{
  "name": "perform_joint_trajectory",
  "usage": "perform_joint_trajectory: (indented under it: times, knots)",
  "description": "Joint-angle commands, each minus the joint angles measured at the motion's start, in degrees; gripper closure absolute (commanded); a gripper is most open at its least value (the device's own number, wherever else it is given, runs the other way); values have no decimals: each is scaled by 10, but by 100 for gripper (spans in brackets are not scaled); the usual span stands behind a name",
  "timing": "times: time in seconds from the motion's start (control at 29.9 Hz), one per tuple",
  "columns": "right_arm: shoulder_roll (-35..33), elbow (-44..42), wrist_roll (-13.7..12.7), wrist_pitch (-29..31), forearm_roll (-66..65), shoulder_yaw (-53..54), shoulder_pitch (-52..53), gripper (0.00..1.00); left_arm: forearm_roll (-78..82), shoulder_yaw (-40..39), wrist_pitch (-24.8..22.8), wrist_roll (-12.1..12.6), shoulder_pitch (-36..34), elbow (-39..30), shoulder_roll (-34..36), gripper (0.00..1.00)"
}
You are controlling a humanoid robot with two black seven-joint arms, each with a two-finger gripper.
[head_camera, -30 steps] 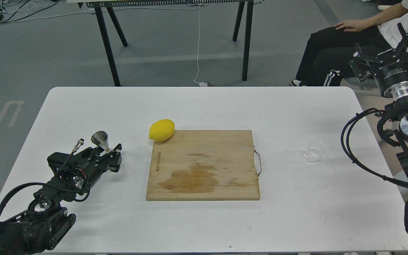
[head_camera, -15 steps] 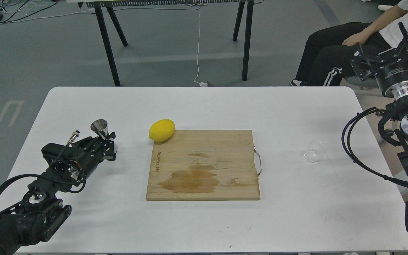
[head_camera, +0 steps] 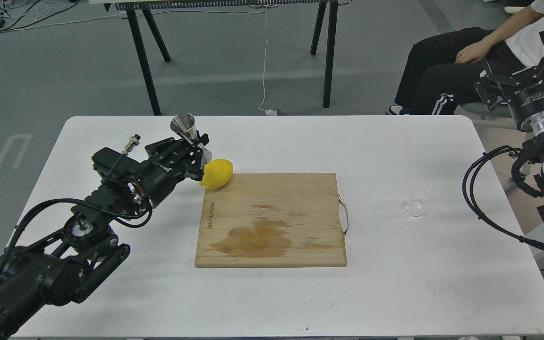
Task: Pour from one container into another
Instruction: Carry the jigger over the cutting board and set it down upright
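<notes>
now shiny steel jigger (head_camera: pixel 183 125) upright, clamped in left tool (head_camera: pixel 195 150).

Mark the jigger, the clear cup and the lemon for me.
jigger (head_camera: pixel 183 123): head view, upper cone near the rim.
clear cup (head_camera: pixel 417 203): head view, middle of its see-through body.
lemon (head_camera: pixel 218 173): head view, middle of the peel.
</notes>
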Motion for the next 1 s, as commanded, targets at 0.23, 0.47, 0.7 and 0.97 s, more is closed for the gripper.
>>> perform_joint_trajectory:
  times: [0.23,0.47,0.7,0.97]
  knots:
    - [-24,0,0,0,0,5,-16,0,0,134,-5,17,-41,11,-89,91]
    - [-24,0,0,0,0,5,-19,0,0,163,-6,19,-39,95,-133,90]
    - [-24,-2,2,0,0,5,-22,0,0,215,-6,20,-54,130,-134,87]
    - [-24,-3,2,0,0,5,-23,0,0,212,-6,21,-64,132,-151,73]
